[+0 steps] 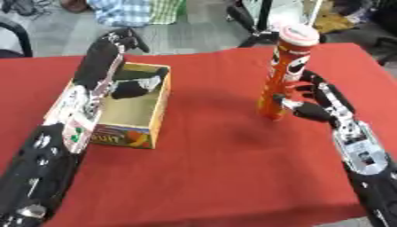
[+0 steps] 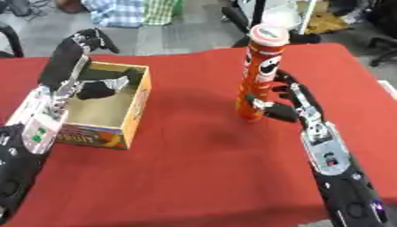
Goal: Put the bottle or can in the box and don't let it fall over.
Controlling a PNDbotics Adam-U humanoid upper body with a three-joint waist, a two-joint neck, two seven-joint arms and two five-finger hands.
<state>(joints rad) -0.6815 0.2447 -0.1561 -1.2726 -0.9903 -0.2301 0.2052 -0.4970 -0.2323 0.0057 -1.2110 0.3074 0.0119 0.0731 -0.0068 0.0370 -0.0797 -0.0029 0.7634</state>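
A tall orange can (image 1: 285, 66) with a white lid stands nearly upright right of the table's middle, leaning a little. My right hand (image 1: 325, 104) is shut on its lower half from the right side. Its base is at the cloth; I cannot tell whether it touches. An open cardboard box (image 1: 159, 111) with a fruit print sits at the left, a short way from the can. My left hand (image 1: 101, 66) lies along the box's left wall, its fingers (image 1: 124, 39) reaching past the far rim and its thumb (image 1: 143, 83) inside the box.
A red cloth covers the table (image 1: 217, 168). Behind the table's far edge are chair legs, stands and checked cloth on the floor. The table's right edge lies close behind my right hand.
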